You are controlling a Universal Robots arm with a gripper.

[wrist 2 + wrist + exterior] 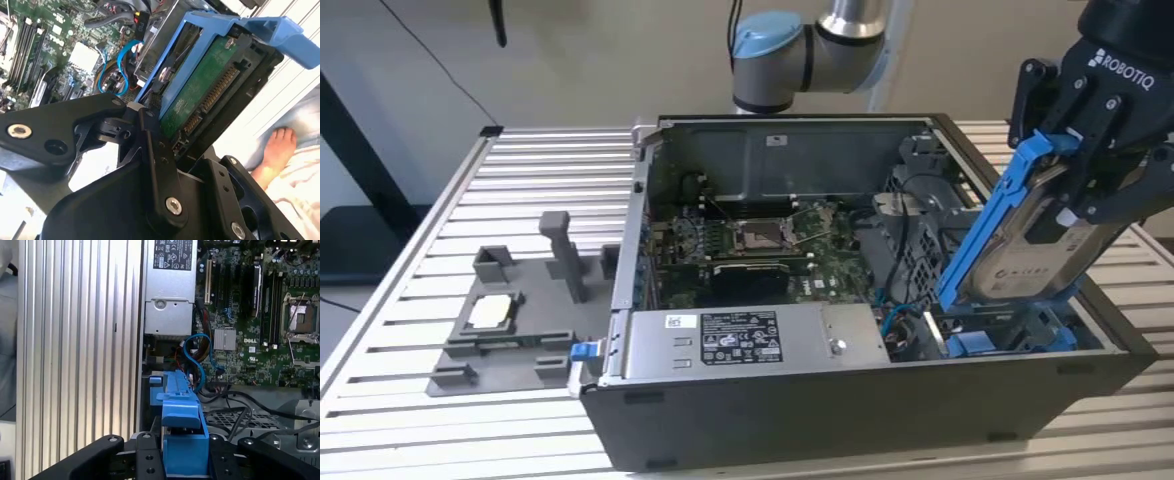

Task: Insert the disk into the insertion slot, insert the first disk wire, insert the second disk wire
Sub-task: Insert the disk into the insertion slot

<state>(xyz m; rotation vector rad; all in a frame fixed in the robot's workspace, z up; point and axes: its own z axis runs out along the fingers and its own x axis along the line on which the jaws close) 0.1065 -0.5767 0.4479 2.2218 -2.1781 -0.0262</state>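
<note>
the end effector (1081, 178), partly cut off at the exterior view's right edge, is clamped on the disk (1027, 255). the disk hangs tilted over the insertion slot (1007, 340) in the open computer case (854, 400). its lower end reaches the slot's blue frame, but contact is unclear.

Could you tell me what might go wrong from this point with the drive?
1. The gripper holds the disk steeply tilted over the insertion slot; its lower end could catch on the slot's rim and jam.
2. The blue cable loops beside the slot and might get pinched beneath the disk.
</note>
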